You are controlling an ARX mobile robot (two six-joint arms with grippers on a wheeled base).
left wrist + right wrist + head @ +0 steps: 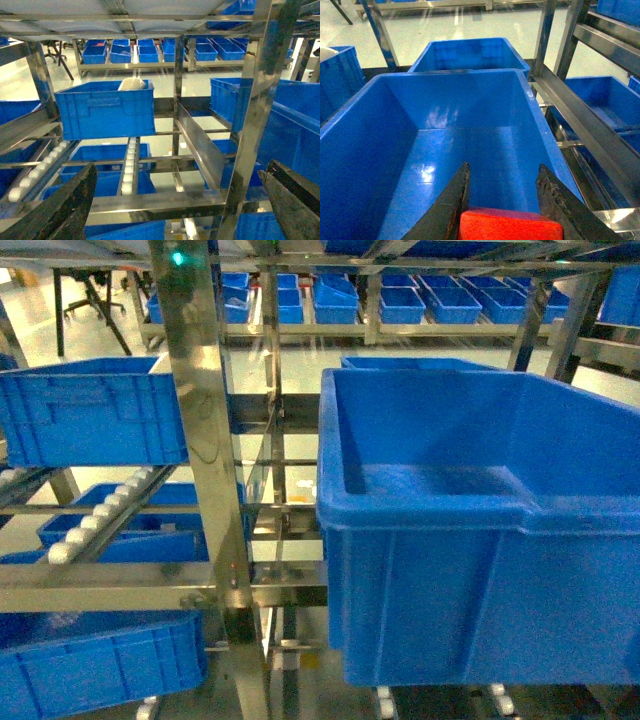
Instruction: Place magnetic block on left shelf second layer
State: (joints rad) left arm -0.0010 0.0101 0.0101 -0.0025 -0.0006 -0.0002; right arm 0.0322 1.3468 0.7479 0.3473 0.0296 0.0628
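Magnetic block [510, 225], clamped in the right pincer [502, 200] above a deep blue crate [445, 150]. The left shelf second layer [120, 575] lies toward 9 o'clock. Left pincer [175, 205] spread apart, empty.

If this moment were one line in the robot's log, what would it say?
right gripper: shut on magnetic block, above big blue crate | left gripper: open, empty, facing steel rack | block not yet placed
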